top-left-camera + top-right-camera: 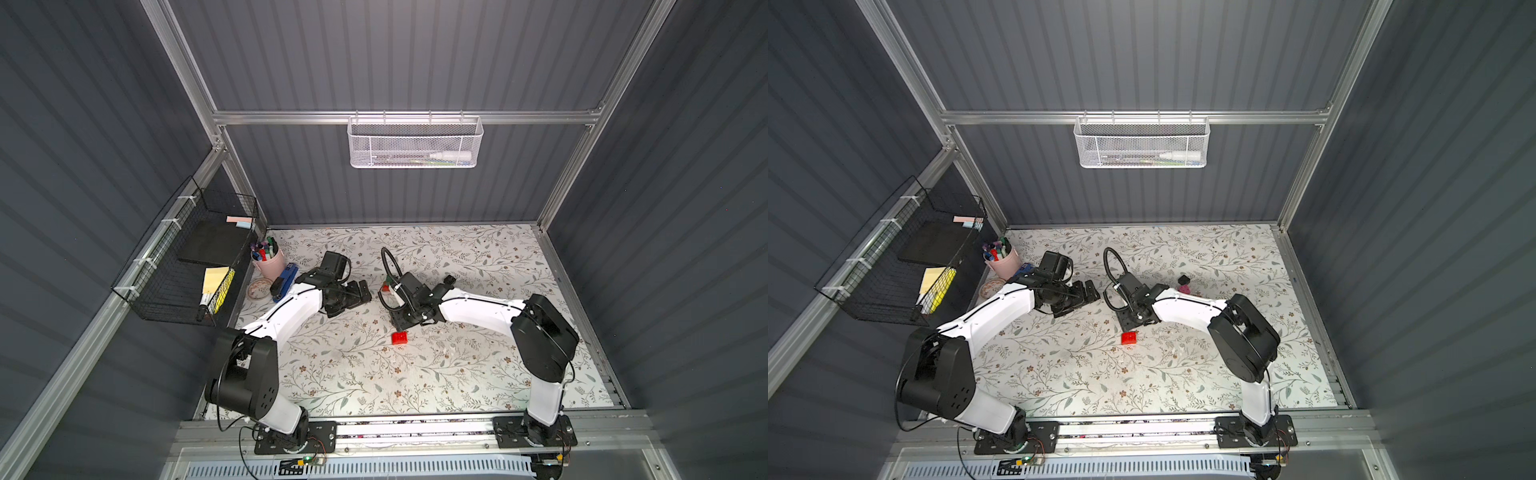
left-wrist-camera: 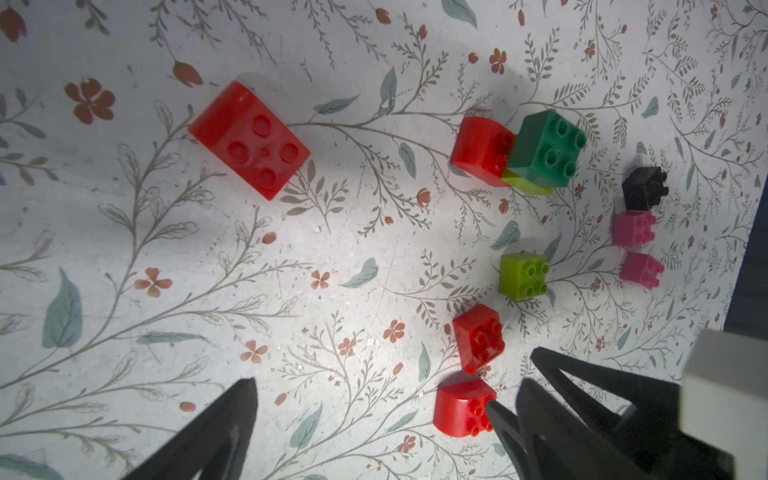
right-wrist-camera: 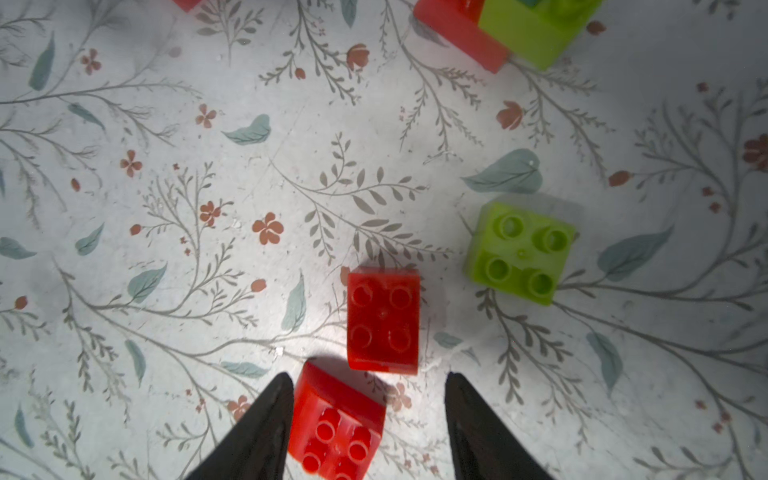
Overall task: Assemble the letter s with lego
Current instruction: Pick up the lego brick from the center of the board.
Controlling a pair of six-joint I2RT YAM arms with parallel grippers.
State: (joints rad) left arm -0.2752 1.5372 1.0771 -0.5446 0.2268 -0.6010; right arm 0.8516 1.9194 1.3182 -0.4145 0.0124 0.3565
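My right gripper (image 3: 368,378) stands open around a red curved lego brick (image 3: 336,424); one finger touches the brick and the other stands clear of it. A red square brick (image 3: 383,320) and a lime green one (image 3: 521,253) lie just beyond. My left gripper (image 2: 368,399) is wide open, and stands clear of the bricks. In the left wrist view a dark green brick (image 2: 546,147) sits on a lime one beside a red curved brick (image 2: 482,151). A large red brick (image 1: 400,338) lies nearer the front.
A black brick (image 2: 645,188) and two pink bricks (image 2: 633,228) lie in a row past the lime one. A pink pen cup (image 1: 269,259), a blue stapler (image 1: 284,282) and a small dish (image 1: 258,289) stand at the table's back left. A black wire basket (image 1: 183,257) hangs on the left wall.
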